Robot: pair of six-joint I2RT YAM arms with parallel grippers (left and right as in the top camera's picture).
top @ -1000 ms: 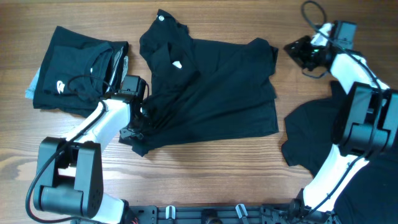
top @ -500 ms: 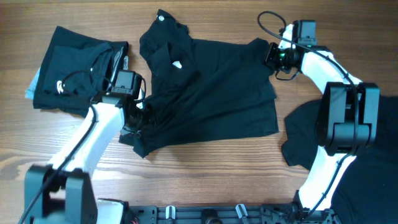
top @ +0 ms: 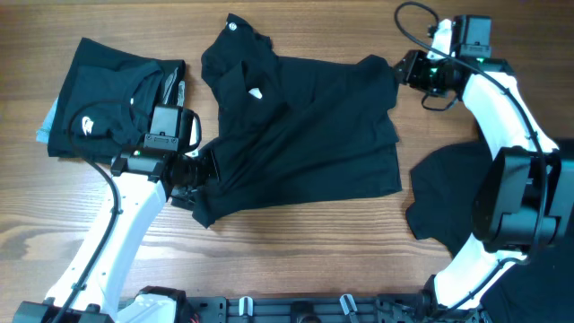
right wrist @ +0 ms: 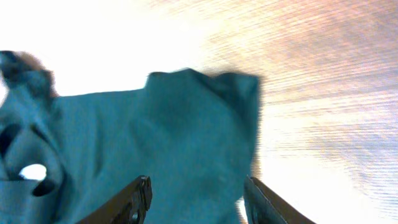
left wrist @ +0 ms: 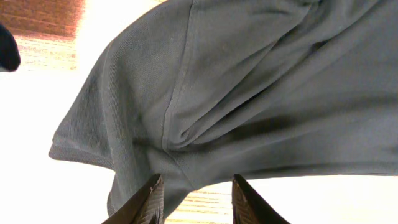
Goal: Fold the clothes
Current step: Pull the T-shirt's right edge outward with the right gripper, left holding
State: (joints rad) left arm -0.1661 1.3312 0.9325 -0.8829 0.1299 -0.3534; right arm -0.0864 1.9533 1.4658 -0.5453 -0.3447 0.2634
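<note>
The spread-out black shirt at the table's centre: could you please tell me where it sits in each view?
Overhead: the black shirt lies spread across the centre.
Left wrist: the shirt fills most of the frame.
Right wrist: one corner of it fills the lower left.
Shared landmark: the wooden table showing around its edges.

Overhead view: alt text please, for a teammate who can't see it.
A black short-sleeved shirt lies spread on the wooden table, the left gripper at its lower-left sleeve, the right gripper by its upper-right corner. Folded black garments sit at left; another black garment lies at right.
</note>
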